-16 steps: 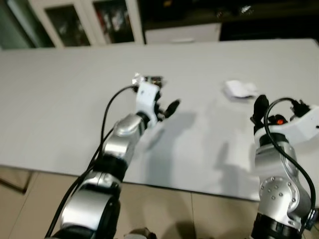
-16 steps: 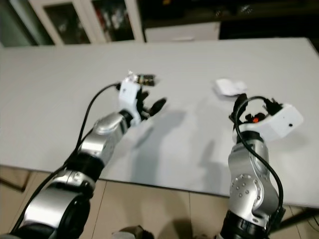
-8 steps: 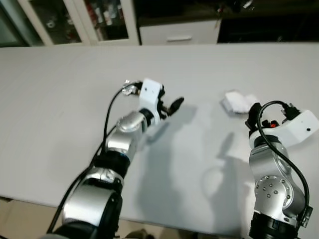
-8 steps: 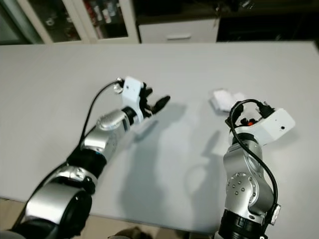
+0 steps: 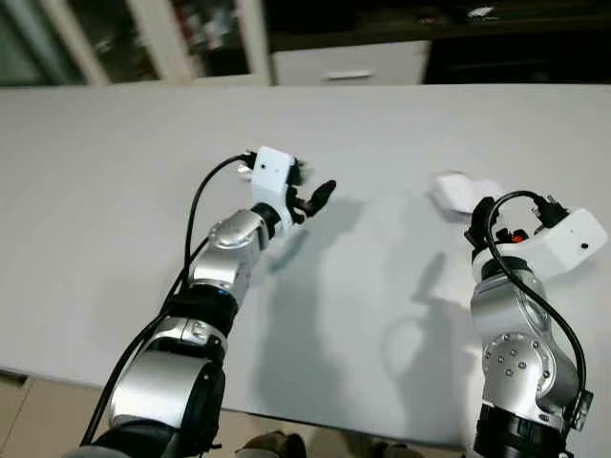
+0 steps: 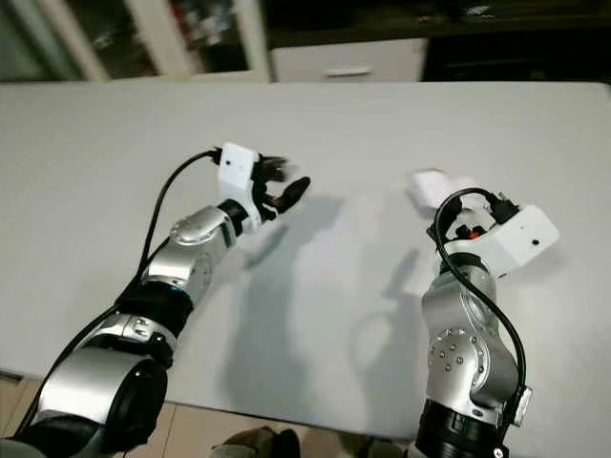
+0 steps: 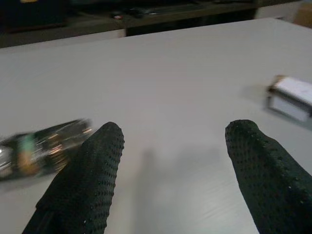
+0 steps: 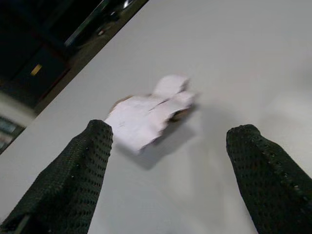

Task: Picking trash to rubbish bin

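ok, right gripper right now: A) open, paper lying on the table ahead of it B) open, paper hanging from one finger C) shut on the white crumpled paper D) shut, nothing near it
A: in the right wrist view the two black fingers stand wide apart and the white crumpled paper lies on the table beyond them, touched by neither.

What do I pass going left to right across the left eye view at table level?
Silver left arm with its open black-fingered left gripper → bare stretch of the white table → crumpled white paper trash → open right gripper on the silver right arm.
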`<state>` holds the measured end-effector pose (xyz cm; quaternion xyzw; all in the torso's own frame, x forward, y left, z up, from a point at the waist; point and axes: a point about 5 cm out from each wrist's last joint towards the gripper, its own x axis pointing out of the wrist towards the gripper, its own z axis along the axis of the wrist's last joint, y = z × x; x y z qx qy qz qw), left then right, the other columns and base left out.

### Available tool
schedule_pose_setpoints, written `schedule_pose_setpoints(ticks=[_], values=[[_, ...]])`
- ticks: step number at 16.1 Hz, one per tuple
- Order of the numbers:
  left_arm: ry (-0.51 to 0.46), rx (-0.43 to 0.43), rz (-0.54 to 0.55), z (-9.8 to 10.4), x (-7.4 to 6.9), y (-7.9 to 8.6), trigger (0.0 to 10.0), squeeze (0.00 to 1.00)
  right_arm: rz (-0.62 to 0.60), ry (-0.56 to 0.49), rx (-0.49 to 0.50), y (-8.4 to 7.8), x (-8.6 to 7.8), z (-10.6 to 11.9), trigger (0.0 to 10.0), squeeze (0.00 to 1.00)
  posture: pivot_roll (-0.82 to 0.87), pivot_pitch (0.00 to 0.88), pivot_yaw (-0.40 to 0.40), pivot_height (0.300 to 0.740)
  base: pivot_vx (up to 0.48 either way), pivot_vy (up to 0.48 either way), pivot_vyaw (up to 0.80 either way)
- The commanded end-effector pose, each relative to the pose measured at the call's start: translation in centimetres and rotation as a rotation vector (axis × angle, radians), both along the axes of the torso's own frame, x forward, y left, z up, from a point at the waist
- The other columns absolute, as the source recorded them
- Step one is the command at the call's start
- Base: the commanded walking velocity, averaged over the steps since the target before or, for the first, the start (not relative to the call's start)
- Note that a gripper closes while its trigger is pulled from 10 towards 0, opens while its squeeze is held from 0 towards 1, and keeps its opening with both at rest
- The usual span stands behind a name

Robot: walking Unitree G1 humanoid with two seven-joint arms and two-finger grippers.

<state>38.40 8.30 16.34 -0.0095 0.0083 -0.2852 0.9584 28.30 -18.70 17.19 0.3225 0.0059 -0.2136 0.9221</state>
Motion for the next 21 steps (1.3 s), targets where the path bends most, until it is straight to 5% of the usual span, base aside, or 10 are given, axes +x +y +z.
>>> schedule_pose_setpoints(ticks=[1, 13, 21], values=[[0.009, -0.006, 0.006, -0.21, 0.0, 0.09, 10.0, 0.0, 0.025, 0.046, 0.068, 1.56, -0.32, -1.29, 10.0, 0.0, 0.06, 0.131, 0.106, 0.74, 0.0, 0.0, -0.79], [0.017, -0.007, 0.037, -0.36, 0.1, 0.21, 10.0, 0.0, 0.056, 0.069, 0.089, 1.98, -0.23, -1.78, 10.0, 0.0, 0.06, 0.125, 0.099, 0.74, 0.0, 0.0, -0.77], [0.018, -0.003, 0.039, -0.33, 0.15, -0.09, 10.0, 0.0, 0.069, 0.064, 0.093, 2.04, -0.11, -1.72, 10.0, 0.0, 0.06, 0.116, 0.101, 0.74, 0.0, 0.0, 0.0]])
